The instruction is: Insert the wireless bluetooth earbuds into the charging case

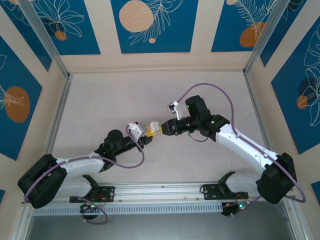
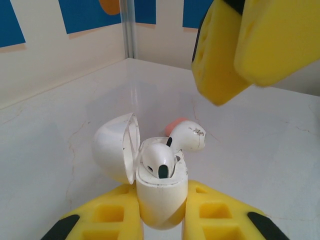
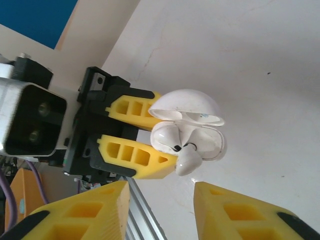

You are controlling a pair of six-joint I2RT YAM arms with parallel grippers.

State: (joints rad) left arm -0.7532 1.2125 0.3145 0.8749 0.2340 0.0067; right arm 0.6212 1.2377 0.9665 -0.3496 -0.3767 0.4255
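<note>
My left gripper is shut on the white charging case, held upright with its lid swung open to the left. One white earbud sits in its socket. A second white earbud leans out of the case to the right, only its stem inside. In the right wrist view the case sits between the left gripper's yellow fingers, with the leaning earbud pointing at my right gripper. That gripper is open, a short way from the earbud, with nothing between its fingers. From above, both grippers meet mid-table.
A small pink patch shows at the leaning earbud. The right gripper's yellow fingers hang above and to the right of the case. A metal rail runs along the near edge.
</note>
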